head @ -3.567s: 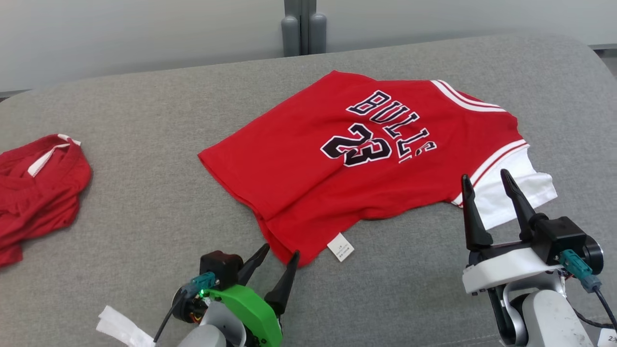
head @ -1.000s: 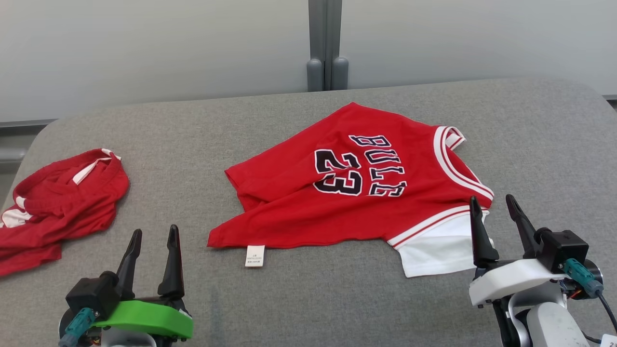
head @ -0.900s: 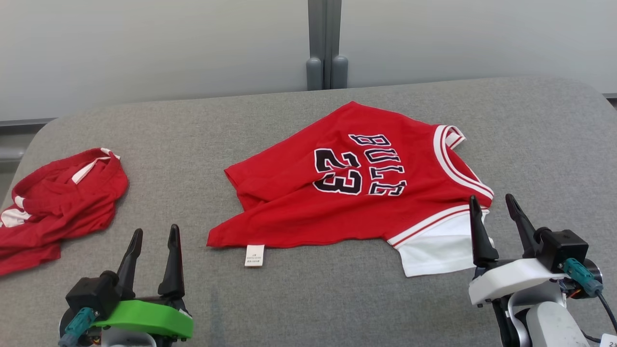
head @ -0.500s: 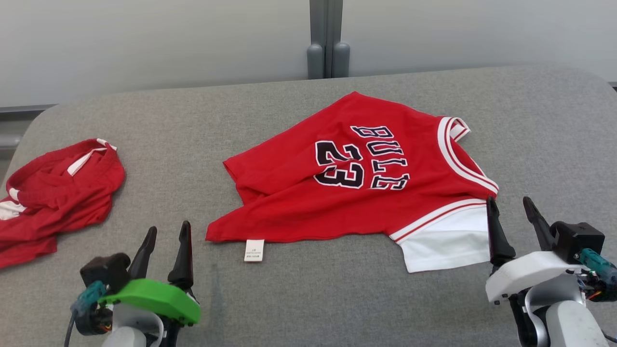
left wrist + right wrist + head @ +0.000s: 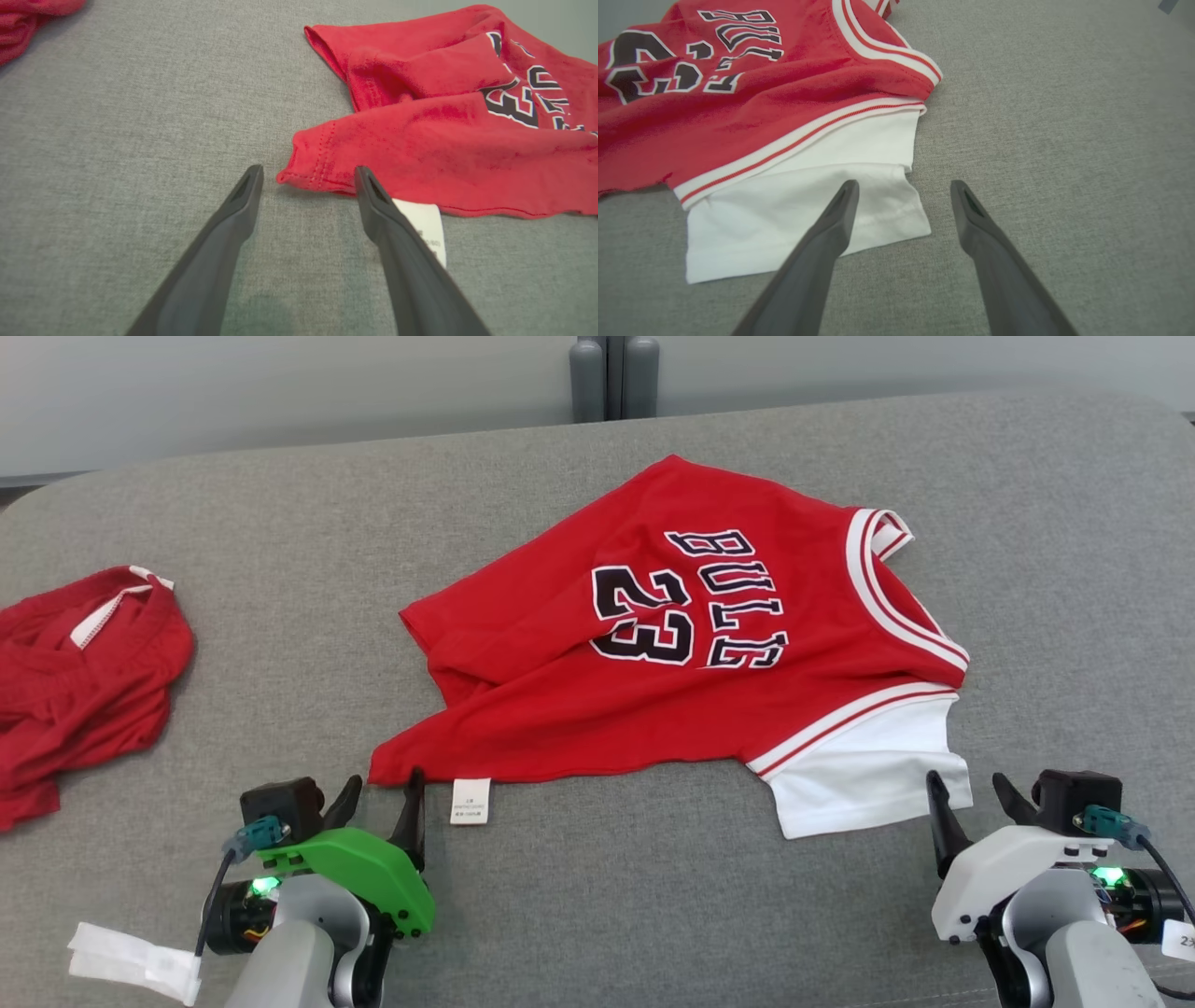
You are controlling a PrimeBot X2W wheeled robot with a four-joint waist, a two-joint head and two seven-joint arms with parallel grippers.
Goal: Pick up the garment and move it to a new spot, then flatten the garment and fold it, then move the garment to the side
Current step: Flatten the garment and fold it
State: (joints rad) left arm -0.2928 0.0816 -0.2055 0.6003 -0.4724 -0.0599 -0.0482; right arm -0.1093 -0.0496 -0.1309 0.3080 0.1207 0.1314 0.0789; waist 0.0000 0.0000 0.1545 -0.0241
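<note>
Head view: jersey [image 5: 672, 644], red, "BULLS 23" print up, lies on the grey surface [image 5: 280, 569], from centre out to 3 o'clock. It is not flat. A fold runs across the body on its 9 o'clock side, and the cloth is doubled there. White sleeve [image 5: 868, 775] sticks out at the jersey's 5 o'clock. White label [image 5: 470, 800] hangs off the hem at its 7 o'clock, flat on the surface.

At 7 o'clock: left gripper [image 5: 385, 778], fingers apart, nothing held. Tips sit right at the jersey's 7 o'clock hem corner, with the label just to their 3 o'clock. In the left wrist view the gripper [image 5: 308, 169] has that corner of the jersey [image 5: 467, 154] at 12 o'clock, just past the tips. The finger on the 3 o'clock side crosses the label [image 5: 423, 224]. Contact with cloth: cannot tell.

At 5 o'clock: right gripper [image 5: 963, 778], fingers apart, nothing held. Tips are beside the sleeve's outer corner. In the right wrist view the gripper [image 5: 904, 183] has one finger over the sleeve [image 5: 808, 224] edge and the other over bare surface [image 5: 1064, 140]. The sleeve corner lies between them. Contact: cannot tell.

Other items:
- second garment [image 5: 75, 681], red, bunched at 9 o'clock, well apart from the jersey
- white strip [image 5: 131, 961] at 8 o'clock, by the left arm
- two grey posts [image 5: 611, 378] at 12 o'clock, behind the surface
</note>
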